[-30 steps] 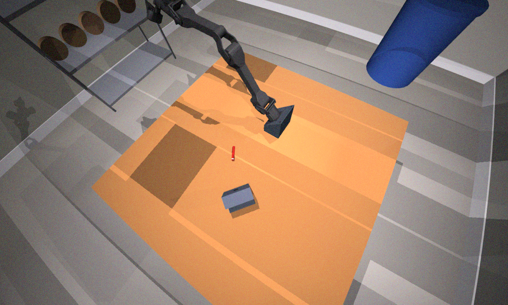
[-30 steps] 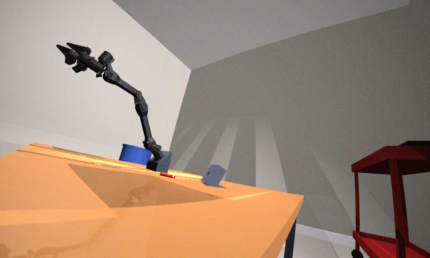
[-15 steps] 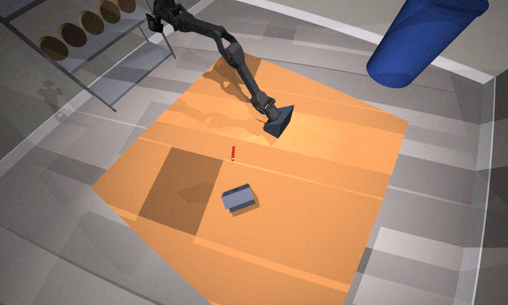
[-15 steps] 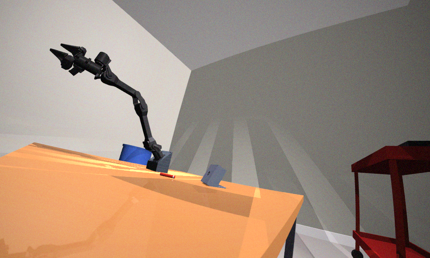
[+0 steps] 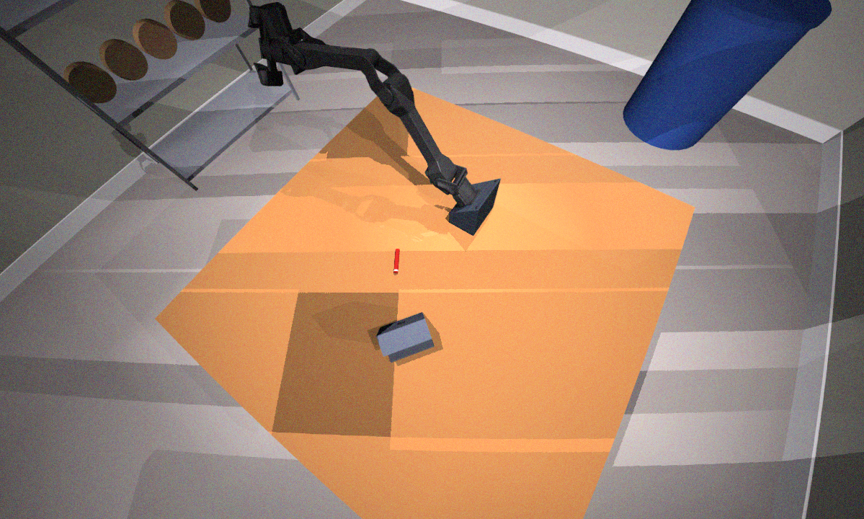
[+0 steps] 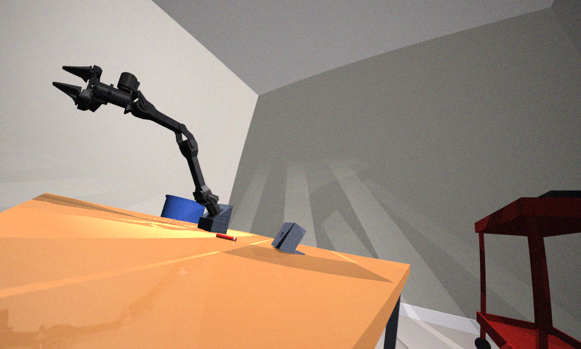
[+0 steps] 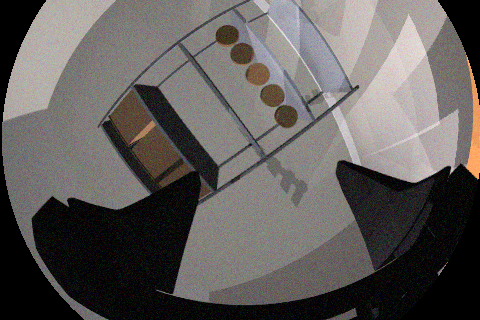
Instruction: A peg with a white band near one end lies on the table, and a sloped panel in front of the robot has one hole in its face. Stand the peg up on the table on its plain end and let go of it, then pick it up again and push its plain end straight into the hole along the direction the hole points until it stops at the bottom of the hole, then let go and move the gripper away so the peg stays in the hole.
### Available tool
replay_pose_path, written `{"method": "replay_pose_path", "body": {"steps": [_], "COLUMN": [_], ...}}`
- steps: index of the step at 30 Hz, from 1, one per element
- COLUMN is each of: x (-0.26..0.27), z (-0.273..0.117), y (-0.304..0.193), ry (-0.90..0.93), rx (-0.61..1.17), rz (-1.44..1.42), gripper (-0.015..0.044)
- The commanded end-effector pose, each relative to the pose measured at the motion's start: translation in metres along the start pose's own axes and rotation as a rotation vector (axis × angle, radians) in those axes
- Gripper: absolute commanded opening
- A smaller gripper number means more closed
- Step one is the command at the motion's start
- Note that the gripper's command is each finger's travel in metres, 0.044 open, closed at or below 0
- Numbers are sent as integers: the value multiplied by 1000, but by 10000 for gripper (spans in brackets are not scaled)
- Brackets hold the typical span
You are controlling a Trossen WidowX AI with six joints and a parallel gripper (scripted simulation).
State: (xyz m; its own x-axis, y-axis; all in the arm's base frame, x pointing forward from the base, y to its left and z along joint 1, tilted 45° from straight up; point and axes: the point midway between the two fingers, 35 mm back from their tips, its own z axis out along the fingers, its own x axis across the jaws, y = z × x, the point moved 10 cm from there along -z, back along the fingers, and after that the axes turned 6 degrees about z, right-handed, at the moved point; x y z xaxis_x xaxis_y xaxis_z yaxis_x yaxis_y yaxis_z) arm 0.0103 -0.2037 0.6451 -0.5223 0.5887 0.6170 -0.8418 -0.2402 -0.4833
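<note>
The red peg [image 5: 395, 259] [image 6: 225, 237] lies on its side on the orange table [image 5: 518, 387] [image 6: 153, 286], its white band at the end nearer the panel block. The grey-blue block with the sloped panel [image 5: 405, 337] [image 6: 289, 237] stands beyond the peg from the robot base; a small dark hole shows in its face in the exterior view. My gripper [image 6: 58, 74] [image 7: 271, 174] is open and empty, high above the table and far from both peg and block. The wrist view shows neither peg nor block.
The robot base [image 5: 474, 206] [image 6: 214, 220] stands on the table near the peg. A metal shelf rack [image 7: 230, 110] with round wooden pieces is beyond the table. A blue barrel [image 5: 712, 77] [image 6: 181, 209] and a red cart [image 6: 537, 225] stand off the table.
</note>
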Motion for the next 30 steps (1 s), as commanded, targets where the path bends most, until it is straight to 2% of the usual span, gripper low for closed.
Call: {"method": "replay_pose_path", "body": {"steps": [1,10,30], "x": [-17,-48,-121], "z": [4,5,-13], "y": [1,0,-22], "ry": [-54,-160,-437], "rx": [-15,-31,78], "rz": [-35,-135,-311], "gripper": [440,440,440]}}
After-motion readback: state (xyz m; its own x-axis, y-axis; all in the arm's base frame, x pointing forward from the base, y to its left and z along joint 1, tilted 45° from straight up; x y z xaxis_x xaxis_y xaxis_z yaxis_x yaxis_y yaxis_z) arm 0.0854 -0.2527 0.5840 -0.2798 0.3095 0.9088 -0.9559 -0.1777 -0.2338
